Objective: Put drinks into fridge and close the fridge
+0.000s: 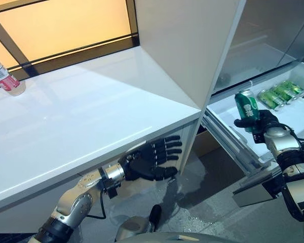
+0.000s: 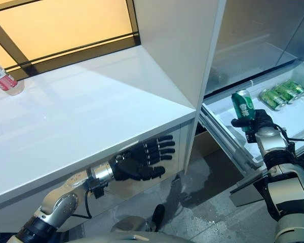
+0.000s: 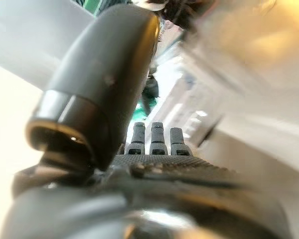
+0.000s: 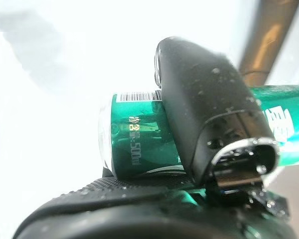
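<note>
My right hand (image 1: 263, 123) is shut on a green can (image 1: 247, 107) and holds it upright above the white pulled-out fridge drawer (image 1: 228, 109). The right wrist view shows the thumb (image 4: 209, 119) pressed across the green can (image 4: 134, 144). Green cans (image 1: 281, 93) lie side by side at the far end of the drawer. My left hand (image 1: 152, 159) is open and empty, fingers straight, in front of the white counter's edge, left of the fridge side panel (image 1: 192, 45). A clear bottle with a red label (image 1: 5, 78) stands at the counter's far left.
The white counter (image 1: 81, 116) spans the left side below an orange window. The fridge's closed upper door is above the drawer. The drawer's metal rails (image 1: 233, 147) stick out over the grey floor.
</note>
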